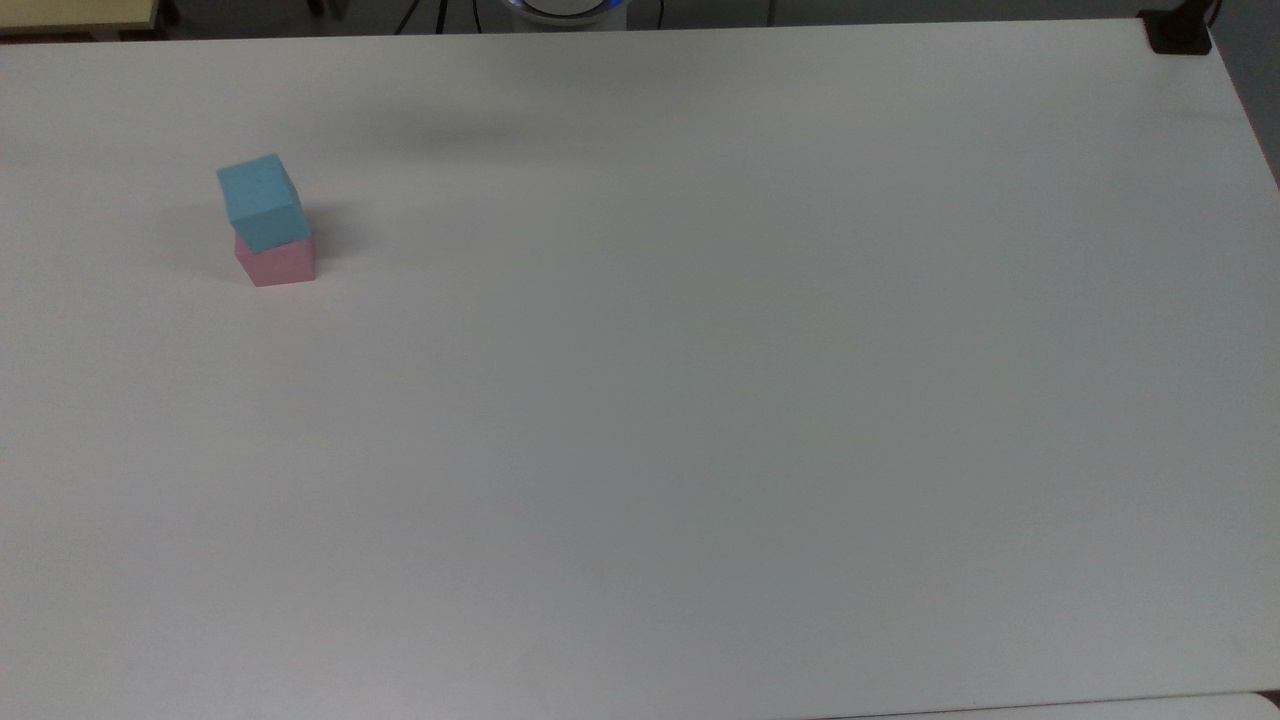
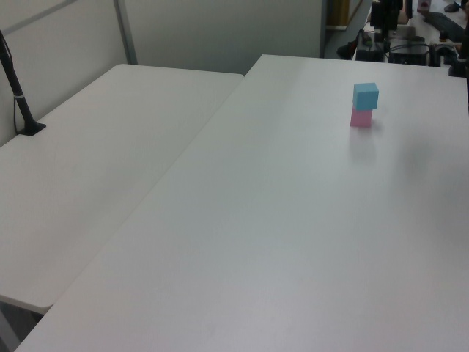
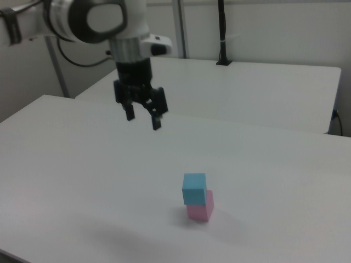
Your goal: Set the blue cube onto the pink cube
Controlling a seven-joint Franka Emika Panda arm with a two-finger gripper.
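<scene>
Top view: the blue cube (image 1: 262, 202), a small matte cyan block with plain faces, sits on the pink cube (image 1: 277, 262), a pale-pink block of about the same size, near the top view's left edge of the white table (image 1: 700, 400). The blue cube is set slightly askew, overhanging toward the right view's left (image 3: 194, 188), so only the pink cube's lower front and one side strip show there (image 3: 201, 212). In the left view the stack (image 2: 365, 96) stands toward the far right of the table. In the right view the gripper (image 3: 142, 116) hangs above the table, well apart from the stack, its two dark fingers (image 3: 156, 121) spread and holding nothing.
</scene>
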